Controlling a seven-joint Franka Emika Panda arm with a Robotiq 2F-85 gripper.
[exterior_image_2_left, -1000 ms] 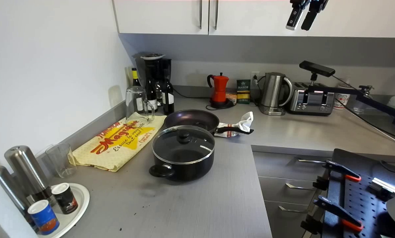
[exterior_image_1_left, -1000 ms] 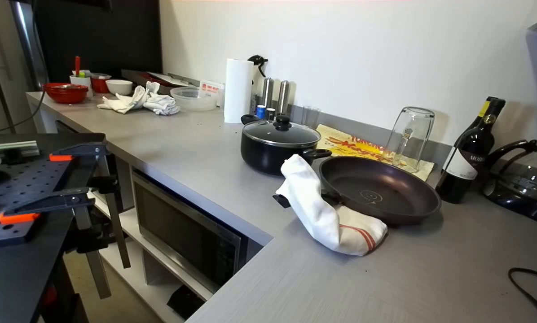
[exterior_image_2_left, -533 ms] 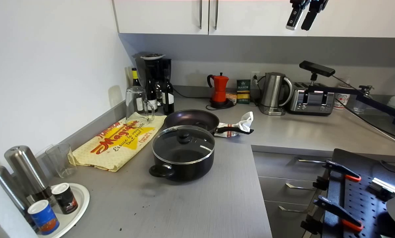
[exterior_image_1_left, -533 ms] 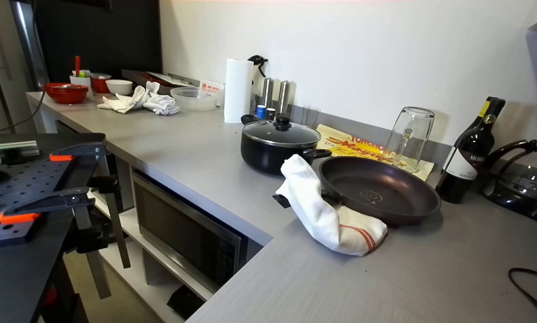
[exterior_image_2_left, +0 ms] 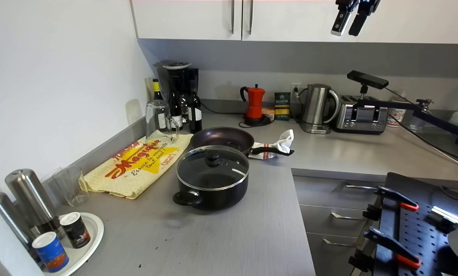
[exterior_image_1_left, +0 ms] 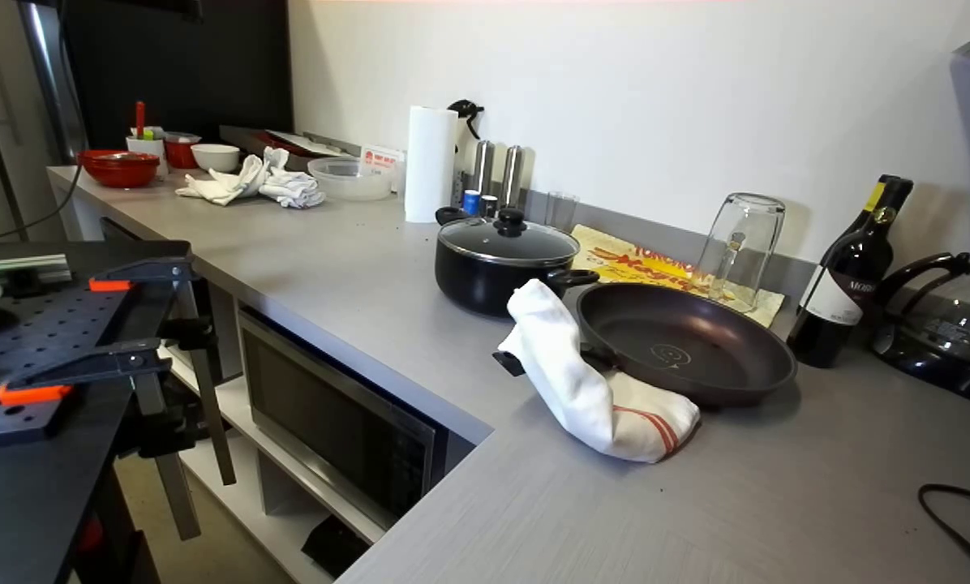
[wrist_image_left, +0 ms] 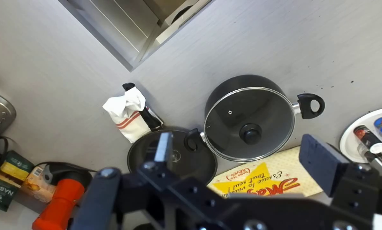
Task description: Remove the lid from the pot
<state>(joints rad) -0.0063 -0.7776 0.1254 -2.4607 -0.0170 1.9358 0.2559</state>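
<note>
The pot (exterior_image_1_left: 473,284) is short, round and black and stands on the grey counter in both exterior views (exterior_image_2_left: 223,197). The see-through glass lid (exterior_image_1_left: 489,241) with a metal rim and dark knob lies flat on it, covering it (exterior_image_2_left: 204,176). In the wrist view the lid (wrist_image_left: 226,134) and the pot (wrist_image_left: 232,83) are seen from above. My gripper (wrist_image_left: 237,148) is open and empty, its fingers wide apart. It hangs high above the counter at the top of an exterior view (exterior_image_2_left: 345,33), well apart from the lid. It is out of view in the remaining exterior view.
A black frying pan (exterior_image_1_left: 696,349) stands beside the pot, a white towel (exterior_image_1_left: 570,381) by its handle. A yellow cloth (exterior_image_2_left: 137,165) with an upturned glass mug (exterior_image_2_left: 158,119) lies along the wall. A white plate (exterior_image_2_left: 95,234) holds shakers. Cupboards (exterior_image_2_left: 187,19) hang behind the gripper.
My gripper has stayed where it was. The pot, the lid and the other things have not moved.
</note>
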